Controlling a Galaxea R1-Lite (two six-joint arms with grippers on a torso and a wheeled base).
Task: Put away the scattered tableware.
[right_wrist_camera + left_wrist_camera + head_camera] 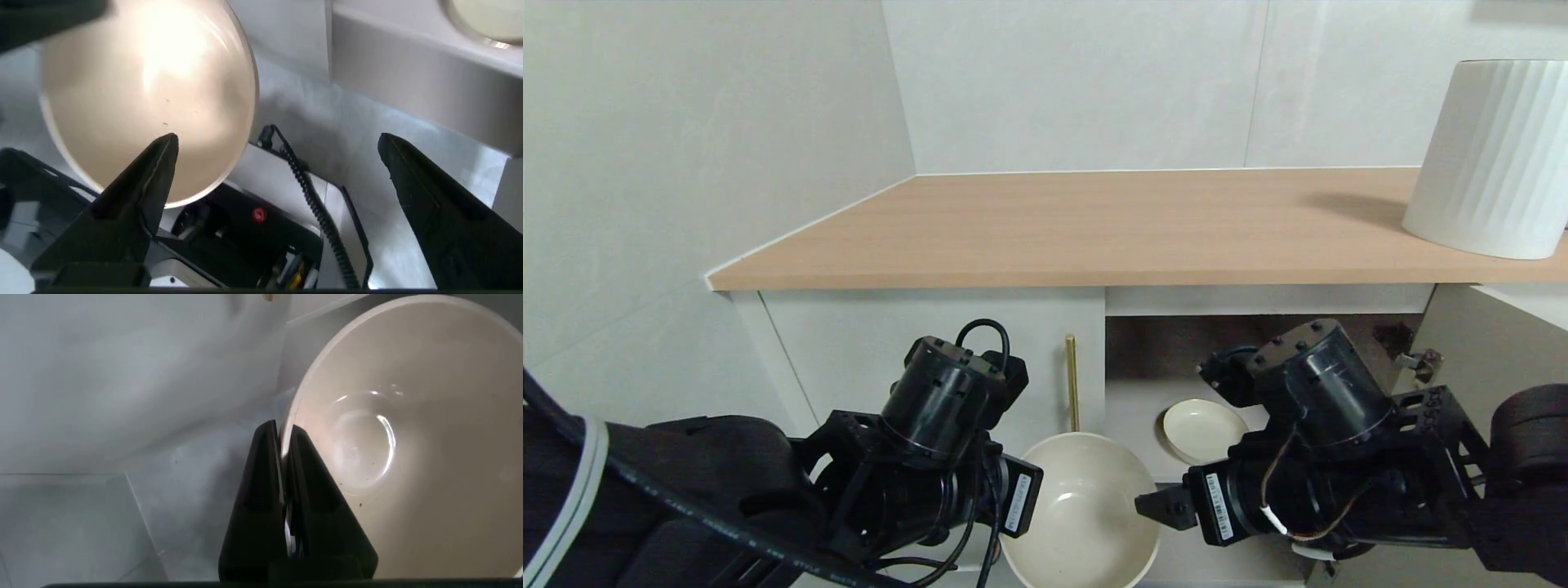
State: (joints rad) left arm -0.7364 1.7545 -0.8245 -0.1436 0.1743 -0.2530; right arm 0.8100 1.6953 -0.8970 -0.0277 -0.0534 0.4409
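Bowl [1082, 514], held low in front of the cabinet [915, 327], is pinched thinly at its rim by the left gripper [283, 434], so it could slip or swing against the wide-open, empty right gripper [276, 145] just beside its far edge.

Soft, even room light.
Glare blooms on bowl [147, 90]; white vessel [1490, 155] throws shadow across countertop [1054, 229]; cupboard recess [1176, 343] dim.

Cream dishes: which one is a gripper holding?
The large cream ceramic bowl, its rim pinched by the left gripper; the smaller cream dish lies free on the cabinet shelf.
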